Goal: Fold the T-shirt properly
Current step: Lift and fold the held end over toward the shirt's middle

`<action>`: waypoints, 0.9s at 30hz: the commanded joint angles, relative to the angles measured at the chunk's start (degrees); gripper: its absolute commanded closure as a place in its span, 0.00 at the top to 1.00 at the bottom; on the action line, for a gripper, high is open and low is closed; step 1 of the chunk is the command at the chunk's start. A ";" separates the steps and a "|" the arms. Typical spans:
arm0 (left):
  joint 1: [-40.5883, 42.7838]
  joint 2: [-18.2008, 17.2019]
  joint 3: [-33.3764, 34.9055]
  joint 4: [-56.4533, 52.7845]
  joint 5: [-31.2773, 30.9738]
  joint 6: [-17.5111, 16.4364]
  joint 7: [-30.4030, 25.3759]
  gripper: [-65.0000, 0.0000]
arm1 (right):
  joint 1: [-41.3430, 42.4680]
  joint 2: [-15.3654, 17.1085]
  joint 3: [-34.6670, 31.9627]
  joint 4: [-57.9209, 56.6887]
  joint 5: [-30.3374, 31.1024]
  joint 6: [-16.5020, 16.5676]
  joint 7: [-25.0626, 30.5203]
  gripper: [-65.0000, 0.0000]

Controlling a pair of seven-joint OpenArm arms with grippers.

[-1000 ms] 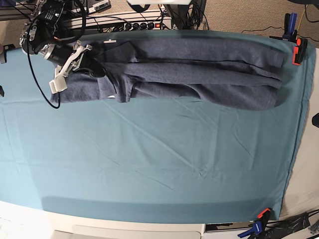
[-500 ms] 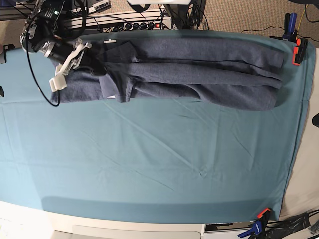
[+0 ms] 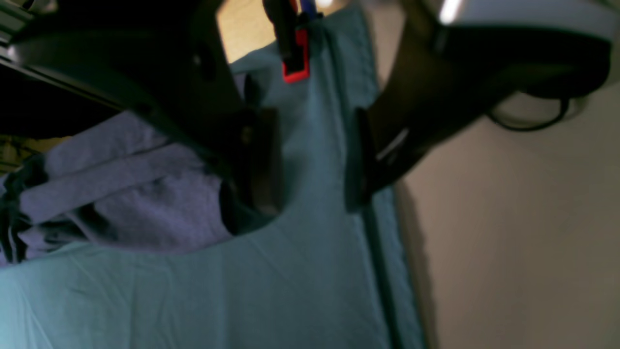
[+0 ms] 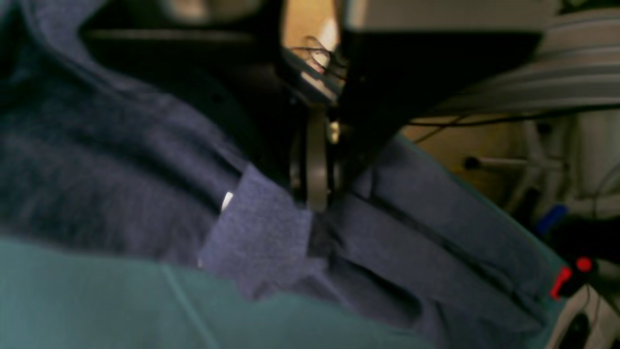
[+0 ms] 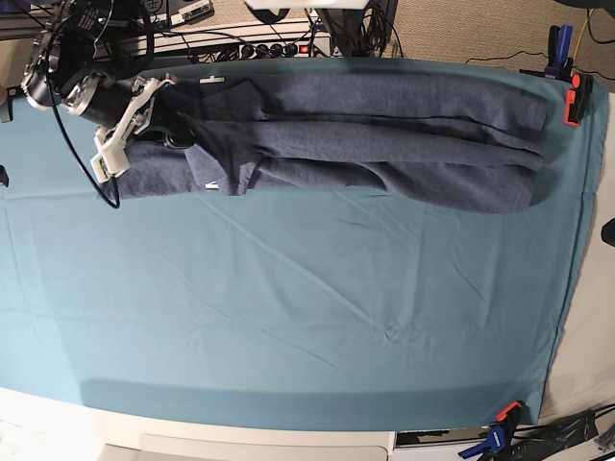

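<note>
Your right hand point(image 4: 314, 194) sits at the upper middle of its wrist view, its fingers pressed together on a fold of the T-shirt point(image 4: 261, 237); the pinched flap of blue-grey cloth hangs just below the fingertips, and a small white patch shows at the flap's left edge. In the base view that same hand point(image 5: 178, 134) is at the upper left of the frame, over the left end of the T-shirt point(image 5: 384, 144).

Your left hand point(image 3: 310, 160) fills the upper half of its wrist view. Its two dark fingers point(image 3: 264, 160) stand apart with bare teal cloth point(image 3: 300, 271) showing between them, and nothing is held. The T-shirt's end point(image 3: 126, 194) lies just to the left of that hand in this frame, not touched by it. This hand is out of sight in the base view.

You have one T-shirt on the desk. It lies as a long, loosely bunched band across the top of the base view, running from the upper left almost to the upper right corner, with several lengthwise creases and folds. Except where your right hand holds it up near its left end, it rests on the teal cloth point(image 5: 288, 317), which covers the desk and lies bare over the whole lower part of the frame.

You can count two clamps on the cloth's edge in the base view: one red clamp point(image 5: 576, 99) at the upper right, and one orange-and-blue clamp point(image 5: 500, 427) at the lower right. The red clamp point(image 3: 296, 63) also shows at the top of the left wrist view.
</note>
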 commanded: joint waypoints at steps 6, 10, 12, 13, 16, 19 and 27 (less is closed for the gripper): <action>-1.22 -2.05 -0.52 0.46 -0.97 -0.08 -0.57 0.37 | 0.13 4.22 -4.87 3.48 -3.78 0.08 0.99 0.00; -1.22 -2.05 -0.52 0.46 -0.97 -0.08 -0.57 0.37 | 0.13 5.64 -11.23 3.48 -10.73 0.08 0.99 0.00; -1.22 -2.05 -0.52 0.46 -0.97 -0.08 -0.55 0.37 | 0.07 6.29 -14.95 3.48 -12.11 0.08 0.99 0.00; -1.20 -2.05 -0.52 0.46 -0.97 -0.08 -0.55 0.37 | 0.00 6.54 -16.74 3.48 -12.63 0.08 0.99 0.00; -1.20 -2.05 -0.52 0.46 -0.97 -0.08 -0.83 0.37 | -0.20 7.45 -21.68 3.48 -13.70 0.08 0.99 0.00; -1.20 -2.05 -0.52 0.46 -0.97 -0.08 -1.25 0.37 | -0.83 8.81 -24.92 3.48 -15.10 0.08 0.99 0.00; -1.22 -2.05 -0.52 0.46 -0.97 -0.08 -1.66 0.37 | -3.67 10.12 -24.15 3.48 -19.39 0.08 0.99 0.00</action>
